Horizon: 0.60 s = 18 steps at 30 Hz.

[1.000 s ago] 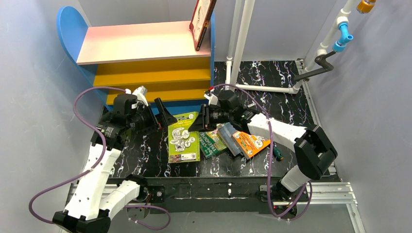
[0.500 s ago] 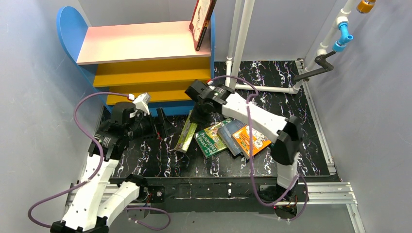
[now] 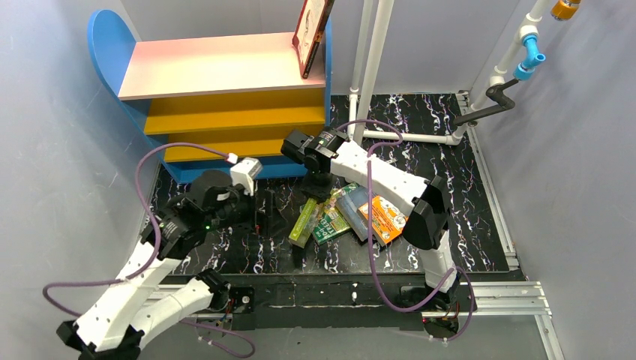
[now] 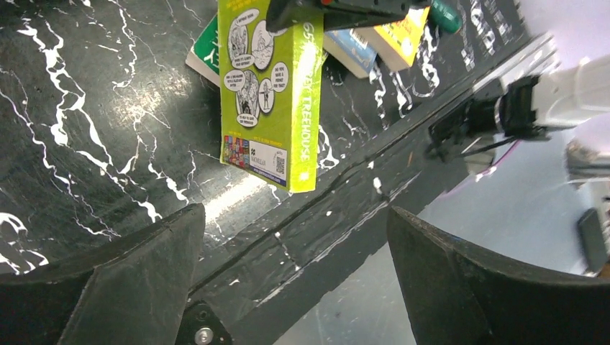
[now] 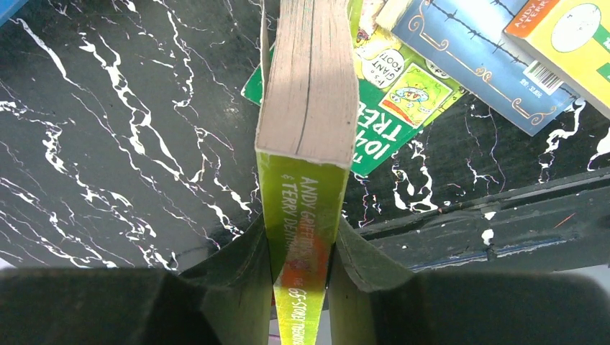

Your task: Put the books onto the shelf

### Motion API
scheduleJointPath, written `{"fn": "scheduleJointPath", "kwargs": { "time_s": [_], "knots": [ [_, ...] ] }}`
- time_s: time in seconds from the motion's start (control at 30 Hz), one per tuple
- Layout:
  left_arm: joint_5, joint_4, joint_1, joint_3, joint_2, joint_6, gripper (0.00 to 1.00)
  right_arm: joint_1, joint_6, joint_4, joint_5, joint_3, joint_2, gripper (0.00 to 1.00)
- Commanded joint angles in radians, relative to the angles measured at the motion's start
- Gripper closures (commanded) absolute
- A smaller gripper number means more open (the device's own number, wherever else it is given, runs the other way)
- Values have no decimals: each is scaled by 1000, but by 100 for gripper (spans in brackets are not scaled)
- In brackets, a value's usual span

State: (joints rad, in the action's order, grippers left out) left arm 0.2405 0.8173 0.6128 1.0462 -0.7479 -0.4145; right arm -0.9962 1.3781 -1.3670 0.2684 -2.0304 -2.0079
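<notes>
Right, the right gripper [image 5: 302, 269] is clamped on the lime-green cartoon paperback [image 5: 308, 93], one finger on each cover at the spine end. That book hangs on edge, tilted, over the middle of the black white-veined table [image 3: 225, 247], just left of the pile. Can't tell whether its lower end touches the surface.

Left gripper [image 4: 295, 287] has its jaws wide apart with nothing between them. It hovers over the left half of the table, facing the lime book's back cover and apart from it.

Three paperbacks lie flat and overlapping mid-table: green one with white lettering [image 3: 330, 225], dark blue one [image 3: 352, 206], orange illustrated one [image 3: 386, 217] rightmost.

Red-bordered paperback with white panel [image 3: 311, 30] stands on the pale pink top board of the blue-sided bookcase with yellow lower shelves [image 3: 202, 67], at the board's right end, leaning on the straight blue side. Bookcase sits at the table's far-left corner.
</notes>
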Motion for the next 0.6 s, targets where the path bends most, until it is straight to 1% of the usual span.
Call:
{"fn": "scheduleJointPath", "kwargs": {
  "time_s": [0.0,0.07,0.17,0.27,0.47,0.57],
  "knots": [
    [-188,-25,150,13,-61,39,4,4,68,-70,35,-39,56,99],
    [-271,-34,213,19,-93,46,4,4,77,-89,29,-52,50,99],
    [-348,-64,305,7,-129,42,4,5,84,-100,22,-56,50,99],
    [-421,-93,374,-15,-151,32,4,5,85,-98,19,-52,56,99],
    [-514,-198,467,-91,-145,4,5,5,86,-91,15,-37,75,99],
    [-547,-203,490,-118,-144,5,5,5,74,-67,8,-19,92,99]
  ]
}}
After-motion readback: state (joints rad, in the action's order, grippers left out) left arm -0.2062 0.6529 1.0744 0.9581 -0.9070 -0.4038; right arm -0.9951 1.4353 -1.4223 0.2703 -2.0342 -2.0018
